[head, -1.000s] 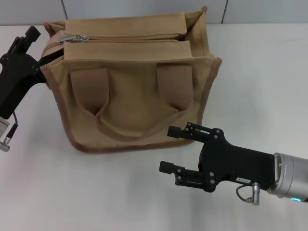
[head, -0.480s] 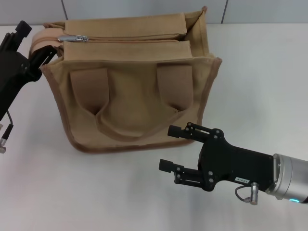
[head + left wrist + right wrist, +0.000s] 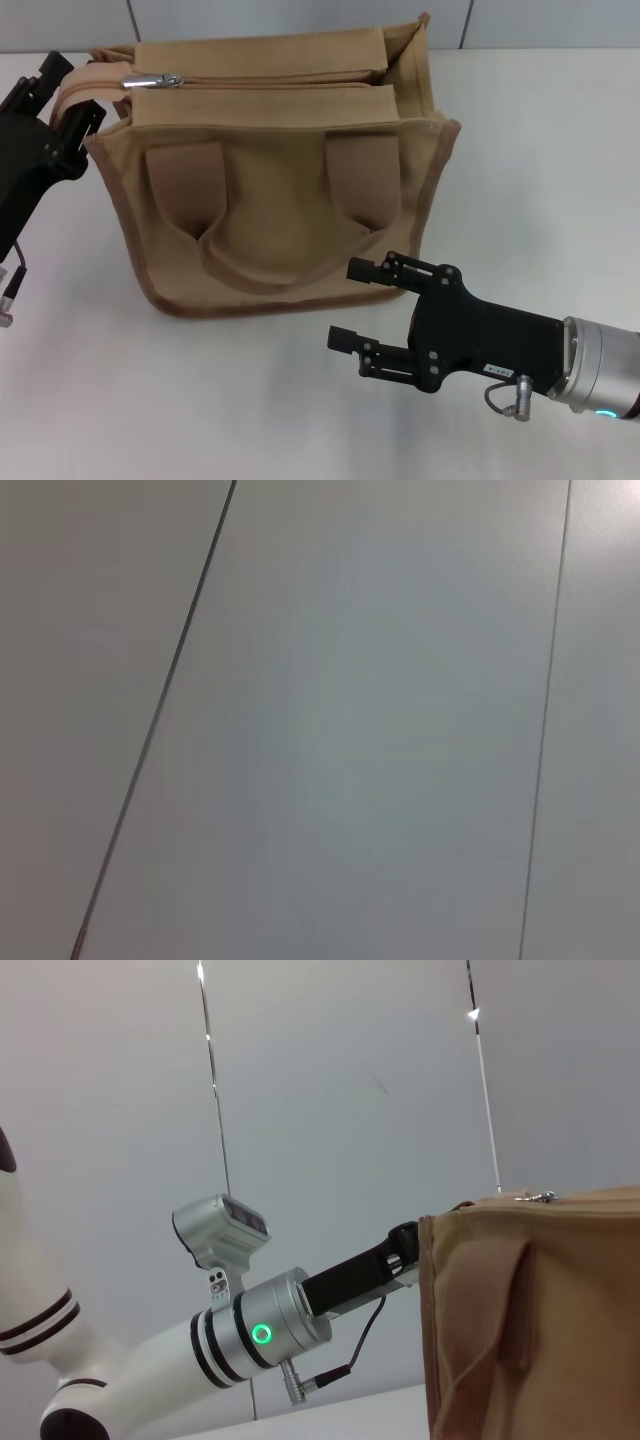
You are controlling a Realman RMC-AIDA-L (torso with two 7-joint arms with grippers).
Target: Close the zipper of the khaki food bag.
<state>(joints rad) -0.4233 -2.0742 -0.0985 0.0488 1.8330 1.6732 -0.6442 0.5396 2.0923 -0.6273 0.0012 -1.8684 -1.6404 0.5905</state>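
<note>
The khaki food bag [image 3: 270, 190] stands on the white table, its handles hanging down the front. The zipper [image 3: 270, 83] runs along the top panel, with its silver pull tab [image 3: 150, 79] at the left end. My left gripper [image 3: 72, 92] is at the bag's left end, closing on the tan side flap [image 3: 88, 84], which is drawn out to the left. My right gripper [image 3: 355, 305] is open and empty, low in front of the bag's right half. The right wrist view shows the bag [image 3: 530, 1330], the pull tab [image 3: 537, 1197] and my left arm [image 3: 260, 1332].
The white table [image 3: 540, 150] extends right of and in front of the bag. A grey panelled wall [image 3: 300, 20] stands behind it. The left wrist view shows only wall panels [image 3: 350, 730].
My left gripper has moved left with the bag's side flap between its fingers, stretching the flap outward. The right gripper has dropped slightly.
</note>
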